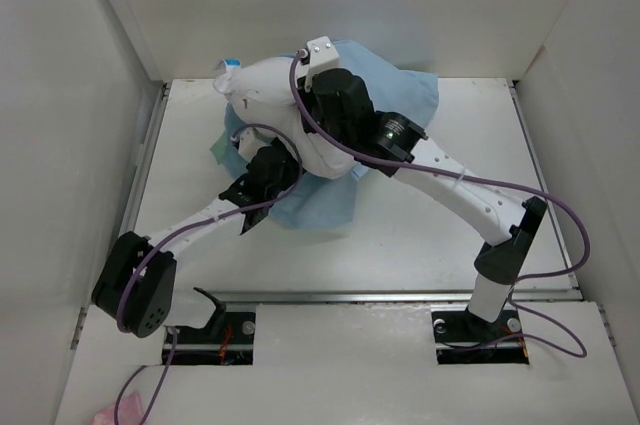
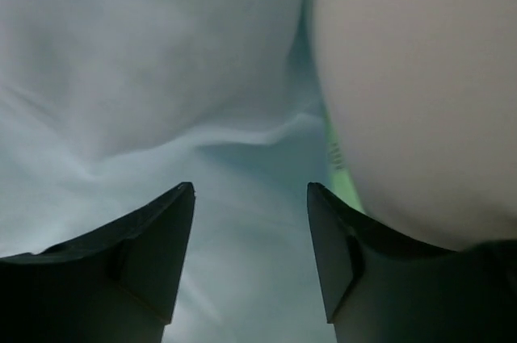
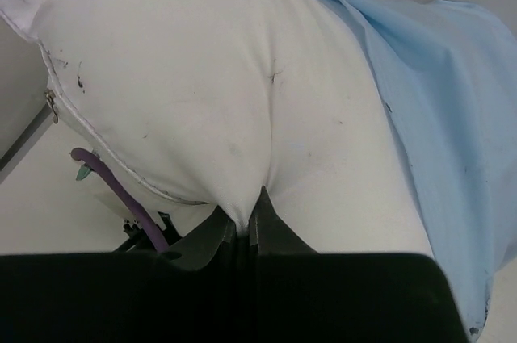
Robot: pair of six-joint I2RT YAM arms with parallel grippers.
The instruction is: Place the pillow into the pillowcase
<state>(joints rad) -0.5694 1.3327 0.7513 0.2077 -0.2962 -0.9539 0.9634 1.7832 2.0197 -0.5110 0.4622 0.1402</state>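
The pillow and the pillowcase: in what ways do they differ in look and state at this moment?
The pillow is white; the pillowcase is light blue. The pillow is plump, the pillowcase thin and limp. The right pincer pinches the pillow, while the pillowcase lies spread partly beneath it. Both are soft fabric and touch each other.

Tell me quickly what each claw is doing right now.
Left claw: open, over the pillowcase.
Right claw: closed, pinching the pillow.
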